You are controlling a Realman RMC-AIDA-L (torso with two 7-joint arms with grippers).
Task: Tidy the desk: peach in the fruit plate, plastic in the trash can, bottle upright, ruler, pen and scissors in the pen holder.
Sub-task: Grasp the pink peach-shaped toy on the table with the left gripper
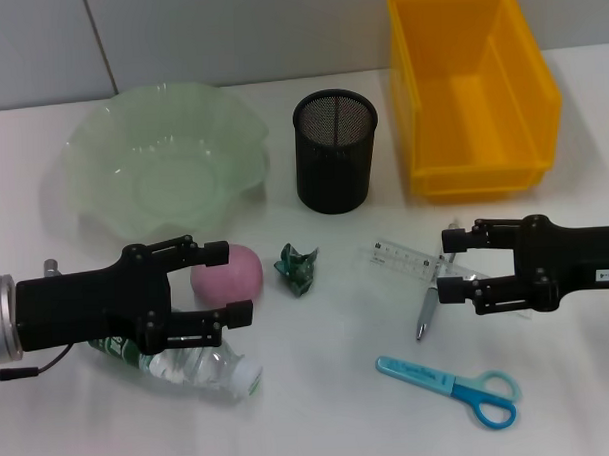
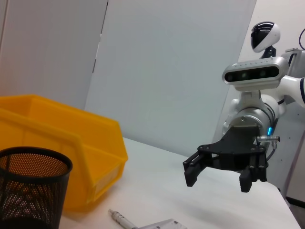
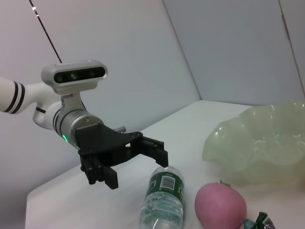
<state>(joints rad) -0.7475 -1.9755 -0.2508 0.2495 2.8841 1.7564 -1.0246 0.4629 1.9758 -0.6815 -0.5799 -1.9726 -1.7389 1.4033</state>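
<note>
Both tools open, empty: left tool (image 1: 227, 283) over bottle (image 1: 194, 366) by peach (image 1: 227, 273); right tool (image 1: 449, 264) above pen (image 1: 427, 313), ruler (image 1: 406, 256).

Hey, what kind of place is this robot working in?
Likely a lab desk staged for tidying practice: a white table by plain wall panels, with scissors, a mesh pen holder and a yellow bin.

Left tool (image 1: 221, 283) partly hides the bottle (image 1: 204, 367).
</note>
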